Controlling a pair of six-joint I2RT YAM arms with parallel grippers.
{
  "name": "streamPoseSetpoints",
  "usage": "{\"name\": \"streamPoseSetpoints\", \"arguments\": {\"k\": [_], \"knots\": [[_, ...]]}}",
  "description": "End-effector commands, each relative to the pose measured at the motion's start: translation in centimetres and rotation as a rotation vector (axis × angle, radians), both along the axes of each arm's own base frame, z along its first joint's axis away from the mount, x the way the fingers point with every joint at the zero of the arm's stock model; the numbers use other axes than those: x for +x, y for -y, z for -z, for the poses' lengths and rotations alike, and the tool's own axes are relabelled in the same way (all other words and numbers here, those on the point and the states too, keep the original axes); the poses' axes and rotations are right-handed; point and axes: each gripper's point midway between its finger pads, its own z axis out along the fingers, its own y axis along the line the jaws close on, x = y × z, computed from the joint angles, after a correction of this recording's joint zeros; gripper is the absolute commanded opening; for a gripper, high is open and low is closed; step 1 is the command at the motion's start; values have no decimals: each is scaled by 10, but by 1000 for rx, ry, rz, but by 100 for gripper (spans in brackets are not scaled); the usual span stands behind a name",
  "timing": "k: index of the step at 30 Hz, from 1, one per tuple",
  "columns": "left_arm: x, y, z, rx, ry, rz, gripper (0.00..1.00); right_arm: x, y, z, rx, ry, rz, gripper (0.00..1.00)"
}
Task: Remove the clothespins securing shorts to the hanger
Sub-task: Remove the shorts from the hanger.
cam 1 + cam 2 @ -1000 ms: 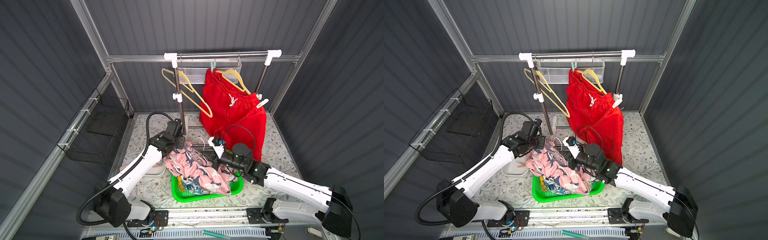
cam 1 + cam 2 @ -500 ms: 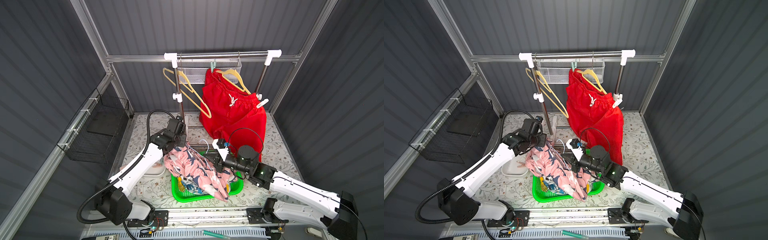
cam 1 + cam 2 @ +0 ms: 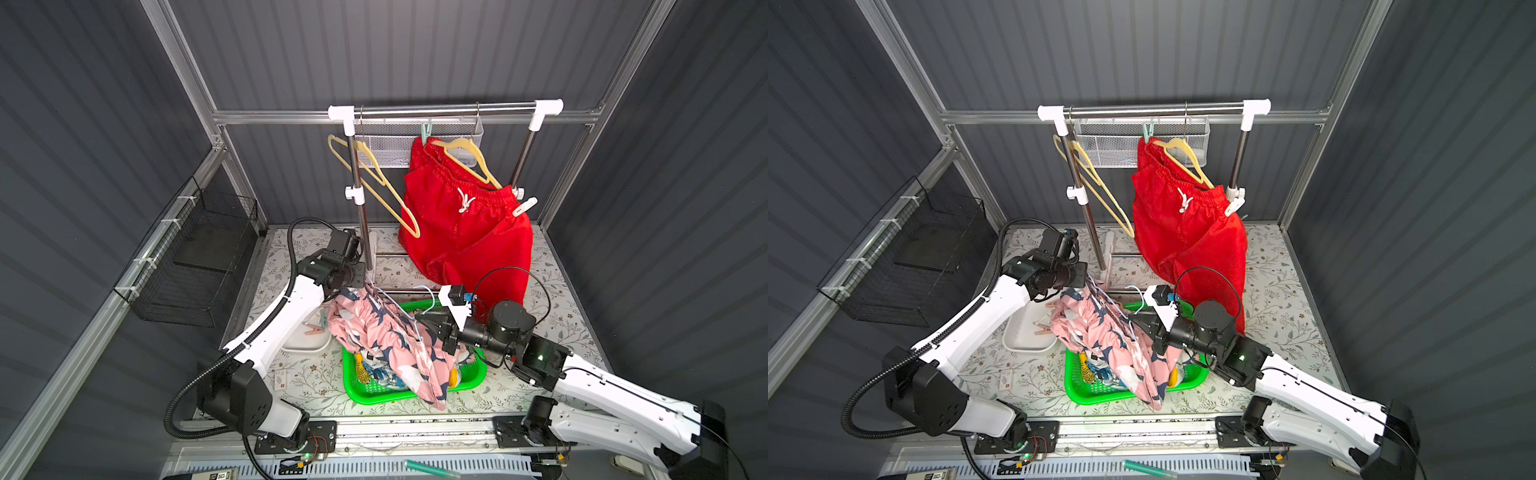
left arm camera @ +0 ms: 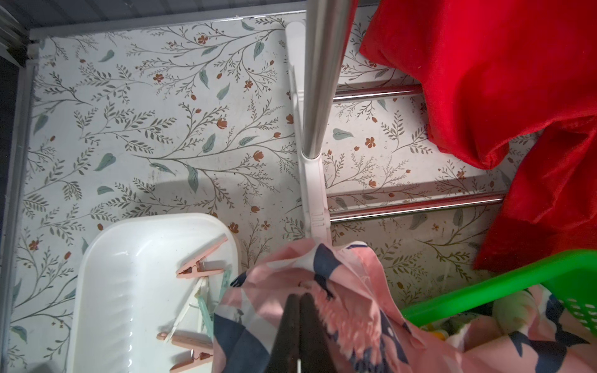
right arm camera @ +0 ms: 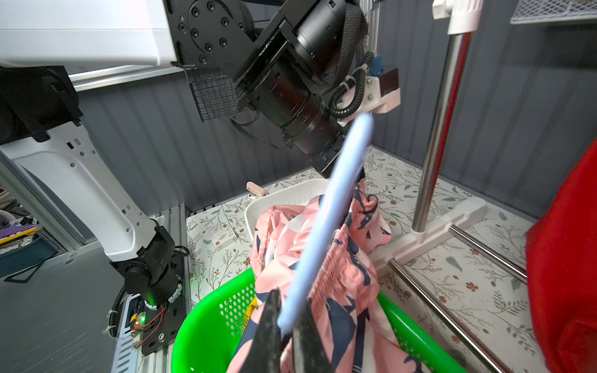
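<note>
Left gripper: fingers pressed tight together, pinching the top corner of the pink bird-print shorts, and the cloth peaks right at its tips. Right gripper is clamped on the pale blue hanger, whose bar runs along the waistband. From above, the left comes in at 11 o'clock of the pink heap, the right at 2 o'clock. The shorts spill into the green basket at 6 o'clock and over its front rim. At 9 o'clock sits the white tray, with loose clothespins in it, pink and mint. Back at 1 o'clock, the red shorts hang on a yellow hanger, with a mint clothespin at the high corner and a white clothespin at the low one.
</note>
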Motion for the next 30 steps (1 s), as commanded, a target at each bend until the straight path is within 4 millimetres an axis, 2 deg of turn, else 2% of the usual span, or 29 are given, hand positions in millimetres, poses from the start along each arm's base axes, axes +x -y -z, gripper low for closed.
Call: {"name": "streamPoseSetpoints", "arguments": {"k": [1,9,18,24,30], "knots": [[4,-3,-18,-69,38,-25,0,-10,3,0,15,-18,-21,0],[-27,4,-37,-192,109,56,0,3,6,-18,63,27,51,0],[-62,4,-37,-274,128,108,0,22,-9,-47,104,81,90,0],[-75,1,-40,-301,135,111,0,30,-11,-67,140,129,124,0],[-82,10,-49,-370,151,148,0,42,-17,-85,161,178,158,0]]}}
